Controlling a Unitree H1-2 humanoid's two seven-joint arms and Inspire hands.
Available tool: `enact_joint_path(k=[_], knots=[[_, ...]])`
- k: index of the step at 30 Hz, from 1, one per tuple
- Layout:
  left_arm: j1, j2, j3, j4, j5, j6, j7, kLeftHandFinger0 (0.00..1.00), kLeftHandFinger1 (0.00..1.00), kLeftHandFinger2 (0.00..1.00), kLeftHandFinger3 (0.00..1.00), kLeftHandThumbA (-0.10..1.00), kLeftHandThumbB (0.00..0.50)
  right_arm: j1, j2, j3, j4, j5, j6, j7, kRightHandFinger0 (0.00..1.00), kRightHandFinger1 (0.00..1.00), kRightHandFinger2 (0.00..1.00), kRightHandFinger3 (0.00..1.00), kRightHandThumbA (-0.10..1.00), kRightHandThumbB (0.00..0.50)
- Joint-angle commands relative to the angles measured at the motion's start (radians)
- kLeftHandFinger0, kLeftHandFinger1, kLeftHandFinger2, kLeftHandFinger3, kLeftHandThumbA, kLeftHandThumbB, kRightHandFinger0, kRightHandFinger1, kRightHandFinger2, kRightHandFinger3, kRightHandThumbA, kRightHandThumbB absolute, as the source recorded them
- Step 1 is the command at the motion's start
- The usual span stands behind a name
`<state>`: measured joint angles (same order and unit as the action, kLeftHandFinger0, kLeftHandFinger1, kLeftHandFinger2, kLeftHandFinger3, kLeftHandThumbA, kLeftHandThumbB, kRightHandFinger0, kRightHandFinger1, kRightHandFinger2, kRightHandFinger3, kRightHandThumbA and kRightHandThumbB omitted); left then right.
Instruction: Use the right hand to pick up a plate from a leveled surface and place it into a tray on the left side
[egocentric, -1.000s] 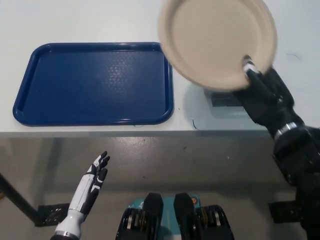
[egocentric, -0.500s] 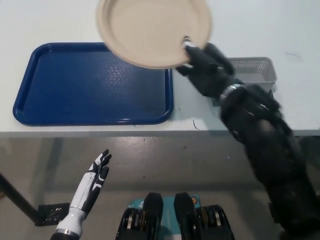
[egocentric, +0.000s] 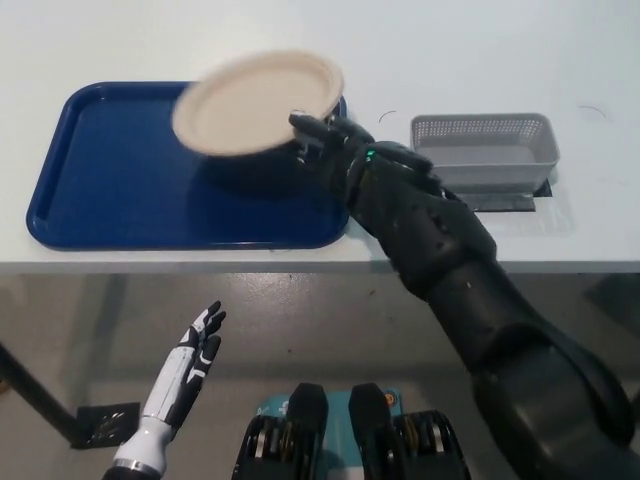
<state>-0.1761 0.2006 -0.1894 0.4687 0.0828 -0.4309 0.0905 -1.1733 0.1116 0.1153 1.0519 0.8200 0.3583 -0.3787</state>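
Observation:
A beige round plate (egocentric: 255, 102) hangs tilted just above the right part of the blue tray (egocentric: 110, 170), casting a shadow on it. My black right hand (egocentric: 335, 145) is shut on the plate's right rim, the arm reaching in from the lower right across the table edge. My white left hand (egocentric: 190, 360) rests open below the table's front edge at the lower left, holding nothing.
A grey mesh basket (egocentric: 485, 150) stands on a dark base to the right of the tray, on the white table (egocentric: 480, 50). The table's front edge runs across the picture below the tray.
My right hand has carried the plate leftward and downward, from above the basket area to low over the tray's right side. The basket is now uncovered. The left hand has stayed put.

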Motion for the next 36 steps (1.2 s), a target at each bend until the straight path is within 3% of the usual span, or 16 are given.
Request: enact_joint_path(k=[1, 2, 3, 4, 6, 15, 19, 21, 22, 24, 25, 28, 31, 33, 35, 36], knots=[[-0.021, 0.013, -0.015, -0.007, -0.007, -0.039, -0.007, 1.0, 1.0, 1.0, 1.0, 1.0, 0.329, -0.193, 0.033, -0.006, 0.178, -0.147, -0.138, 0.175, 0.16, 0.57, 0.96, 0.58, 0.16, 0.161], [-0.021, 0.014, -0.018, -0.008, -0.006, -0.039, -0.006, 1.0, 1.0, 1.0, 1.0, 1.0, 0.326, -0.197, 0.023, 0.017, 0.185, -0.16, -0.092, 0.269, 0.92, 1.0, 1.0, 1.0, 0.63, 0.338], [-0.023, 0.015, -0.022, -0.008, -0.003, -0.039, -0.001, 1.0, 1.0, 1.0, 1.0, 1.0, 0.325, -0.201, 0.013, 0.036, 0.193, -0.174, -0.059, 0.354, 1.0, 1.0, 1.0, 1.0, 0.69, 0.369], [-0.024, 0.014, -0.022, -0.005, -0.005, -0.039, -0.003, 1.0, 1.0, 1.0, 1.0, 1.0, 0.326, -0.198, 0.008, 0.044, 0.19, -0.182, -0.046, 0.401, 1.0, 1.0, 1.0, 1.0, 0.77, 0.444], [-0.026, 0.013, -0.022, -0.002, -0.009, -0.039, -0.01, 1.0, 1.0, 1.0, 1.0, 1.0, 0.336, -0.189, -0.003, 0.044, 0.182, -0.183, -0.029, 0.443, 1.0, 1.0, 1.0, 1.0, 0.77, 0.497], [-0.021, 0.012, -0.028, -0.005, -0.011, -0.039, -0.009, 1.0, 1.0, 1.0, 1.0, 1.0, 0.334, -0.096, -0.061, 0.03, 0.015, -0.166, 0.105, 0.519, 1.0, 1.0, 1.0, 1.0, 0.7, 0.496], [-0.024, 0.007, -0.02, -0.005, -0.024, -0.039, -0.021, 1.0, 1.0, 1.0, 1.0, 1.0, 0.338, 0.012, -0.151, 0.182, -0.203, -0.047, 0.112, 0.517, 1.0, 1.0, 1.0, 1.0, 0.7, 0.433], [-0.025, 0.006, -0.022, -0.004, -0.022, -0.039, -0.021, 1.0, 1.0, 1.0, 1.0, 1.0, 0.341, 0.087, -0.262, 0.358, -0.421, 0.106, 0.112, 0.478, 1.0, 1.0, 1.0, 1.0, 0.71, 0.379], [-0.027, 0.007, -0.023, -0.003, -0.021, -0.039, -0.021, 1.0, 1.0, 1.0, 1.0, 1.0, 0.342, 0.096, -0.299, 0.41, -0.475, 0.11, 0.112, 0.489, 1.0, 1.0, 1.0, 1.0, 0.77, 0.376], [-0.034, 0.007, -0.023, -0.004, -0.023, -0.039, -0.025, 1.0, 1.0, 1.0, 1.0, 1.0, 0.342, 0.111, -0.404, 0.543, -0.63, 0.141, 0.112, 0.483, 1.0, 1.0, 1.0, 1.0, 0.73, 0.351], [-0.034, 0.008, -0.024, -0.005, -0.021, -0.039, -0.021, 1.0, 1.0, 1.0, 1.0, 1.0, 0.342, 0.132, -0.463, 0.583, -0.746, 0.099, 0.112, 0.522, 0.88, 1.0, 1.0, 1.0, 0.65, 0.287], [-0.047, 0.011, -0.023, -0.005, -0.017, -0.039, -0.02, 1.0, 1.0, 1.0, 1.0, 1.0, 0.35, 0.187, -0.627, 0.649, -1.104, 0.063, 0.112, 0.485, 0.68, 1.0, 1.0, 1.0, 0.46, 0.252], [-0.059, 0.013, -0.031, -0.009, -0.003, -0.039, -0.009, 1.0, 1.0, 1.0, 1.0, 1.0, 0.333, 0.203, -0.769, 0.671, -1.379, 0.012, 0.112, 0.499, 0.31, 0.67, 0.98, 1.0, 0.43, 0.14], [-0.056, 0.012, -0.033, -0.025, 0.002, -0.039, -0.005, 1.0, 1.0, 1.0, 1.0, 1.0, 0.33, 0.243, -0.857, 0.623, -1.567, 0.079, 0.112, 0.517, 0.24, 0.64, 0.97, 1.0, 0.35, 0.096], [-0.066, 0.009, -0.028, -0.027, -0.008, -0.039, -0.015, 1.0, 1.0, 1.0, 1.0, 1.0, 0.326, 0.232, -0.934, 0.61, -1.685, 0.121, 0.112, 0.515, 0.25, 0.61, 0.91, 1.0, 0.46, 0.113], [-0.064, 0.007, -0.027, -0.034, -0.01, -0.039, -0.018, 1.0, 1.0, 1.0, 1.0, 1.0, 0.323, 0.227, -0.974, 0.598, -1.744, 0.159, 0.112, 0.522, 0.38, 0.64, 0.89, 1.0, 0.48, 0.111]])
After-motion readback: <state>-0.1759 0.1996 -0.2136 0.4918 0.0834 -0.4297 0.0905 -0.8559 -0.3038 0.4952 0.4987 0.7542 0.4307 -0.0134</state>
